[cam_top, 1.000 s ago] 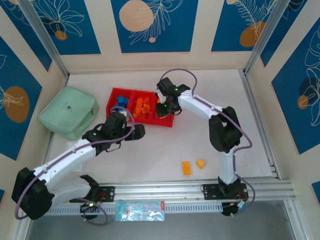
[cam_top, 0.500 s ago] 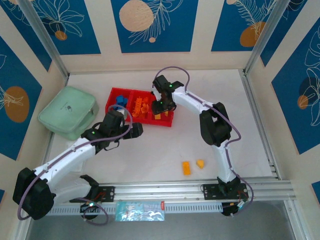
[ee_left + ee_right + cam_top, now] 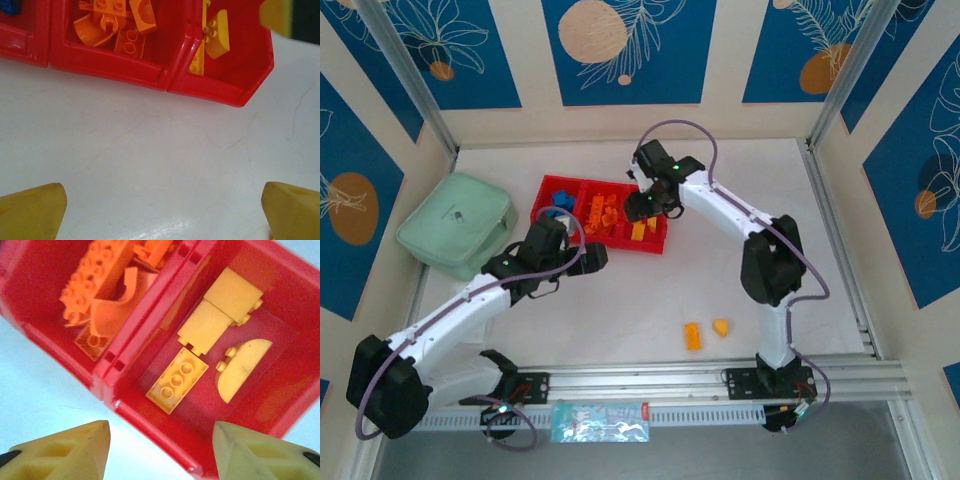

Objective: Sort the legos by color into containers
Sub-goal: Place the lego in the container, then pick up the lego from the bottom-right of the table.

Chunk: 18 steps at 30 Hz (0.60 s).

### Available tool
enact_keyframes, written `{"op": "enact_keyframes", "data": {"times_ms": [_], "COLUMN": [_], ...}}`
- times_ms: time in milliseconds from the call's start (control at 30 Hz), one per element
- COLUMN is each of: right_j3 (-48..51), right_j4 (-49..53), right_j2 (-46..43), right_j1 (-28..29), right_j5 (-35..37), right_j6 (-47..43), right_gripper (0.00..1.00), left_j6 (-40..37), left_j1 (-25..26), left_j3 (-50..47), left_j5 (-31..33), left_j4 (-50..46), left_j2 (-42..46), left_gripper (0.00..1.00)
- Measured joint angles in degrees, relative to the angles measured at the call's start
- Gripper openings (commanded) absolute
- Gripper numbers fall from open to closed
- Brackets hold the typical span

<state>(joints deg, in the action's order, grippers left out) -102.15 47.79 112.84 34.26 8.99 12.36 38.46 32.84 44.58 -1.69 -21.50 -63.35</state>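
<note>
The containers are three compartments of one red tray (image 3: 610, 243): blue legos (image 3: 560, 205) on the left, orange legos (image 3: 603, 212) in the middle, yellow legos (image 3: 640, 230) on the right. My right gripper (image 3: 648, 205) hovers open and empty over the right compartment's near wall (image 3: 150, 415); below it lie a flat yellow brick (image 3: 177, 380), two yellow blocks (image 3: 220, 310) and a curved yellow piece (image 3: 242, 367). My left gripper (image 3: 595, 258) is wide open over bare table just in front of the tray (image 3: 120, 67). An orange lego (image 3: 692, 336) and a yellow lego (image 3: 721, 327) lie loose on the table.
A pale mint-green case (image 3: 457, 225) sits left of the tray, close to the left arm. A metal rail (image 3: 720, 378) runs along the near edge. Walls close the table at the back and sides. Open tabletop lies between the tray and the two loose legos.
My right gripper went from shut to open above the tray's right compartment and shifted slightly back; yellow bricks now show beneath it. The left arm barely moved.
</note>
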Motion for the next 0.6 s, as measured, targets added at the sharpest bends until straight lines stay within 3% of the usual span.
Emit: {"op": "enact_keyframes", "data": {"times_ms": [267,600], "right_j3": [14.7,34.8], "right_j4": [1.4,8.7], "right_j2": [-13.0,-28.2], "right_j1": [0.2,2.7], "right_j5": [1.7,10.5], "right_j6": [7.0,20.3], "right_gripper": [0.65,0.75], "left_j6": [0.0,0.2], "left_j1": [1.9,11.9], "left_j3": [-0.2,-0.9], "left_j5": [-1.9,-1.2], "left_j4": [0.4,3.9], "left_j2": [1.4,-3.0], "left_gripper": [0.99,0.99]}}
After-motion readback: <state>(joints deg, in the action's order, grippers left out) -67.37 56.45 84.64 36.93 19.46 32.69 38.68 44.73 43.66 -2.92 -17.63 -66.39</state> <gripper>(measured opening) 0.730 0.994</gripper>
